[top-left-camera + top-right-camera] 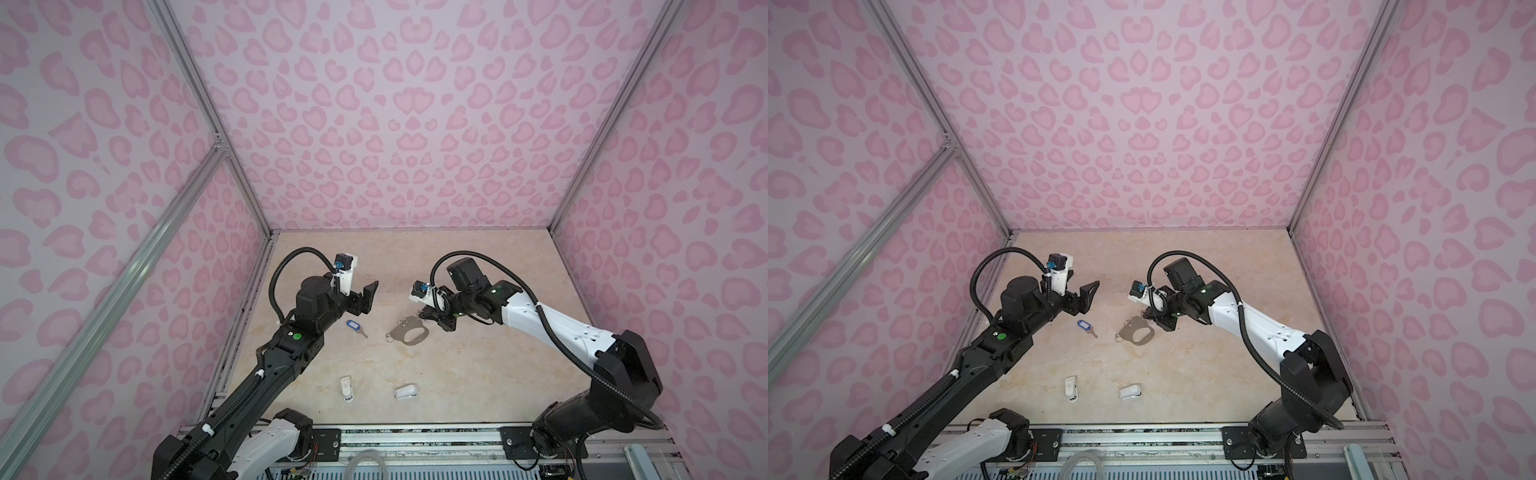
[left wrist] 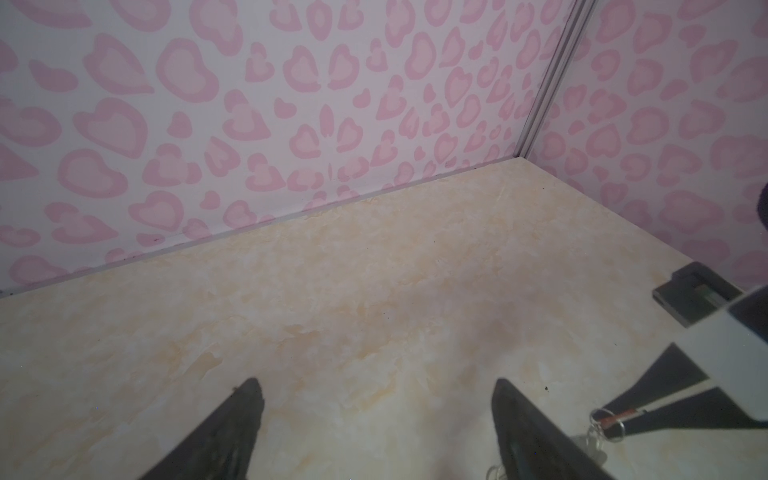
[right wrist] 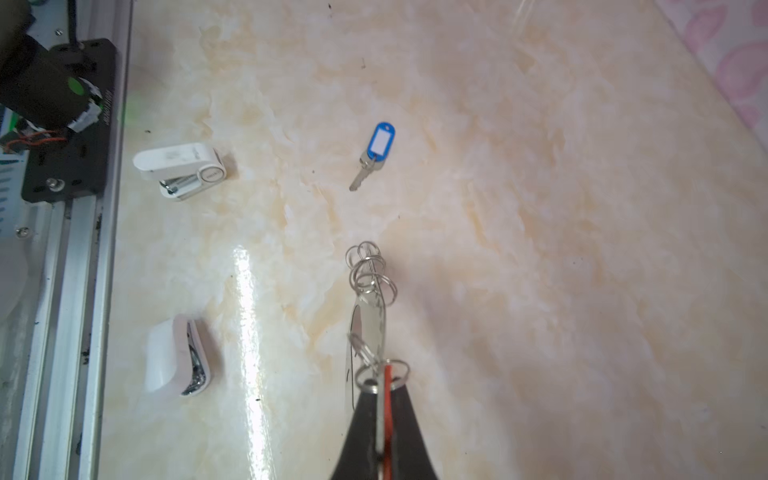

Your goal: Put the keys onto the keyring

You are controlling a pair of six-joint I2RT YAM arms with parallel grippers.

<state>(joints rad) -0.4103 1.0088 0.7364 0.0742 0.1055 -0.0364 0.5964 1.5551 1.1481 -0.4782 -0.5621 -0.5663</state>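
Nearest lie two white plastic pieces (image 1: 347, 389), apart. Farther in, the blue-tagged key (image 1: 354, 324) lies left of the keyring (image 1: 409, 332), clear of it. The right gripper (image 3: 384, 380) pinches the red-tagged key (image 3: 387, 399) among the keyring's rings. Beyond, the left gripper (image 1: 371, 296) hangs wide open, empty.

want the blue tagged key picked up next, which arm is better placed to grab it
Left. Its end effector is open and empty, hovering close to the blue-tagged key, which lies loose. The right end effector is shut on the keyring, so it looks occupied.
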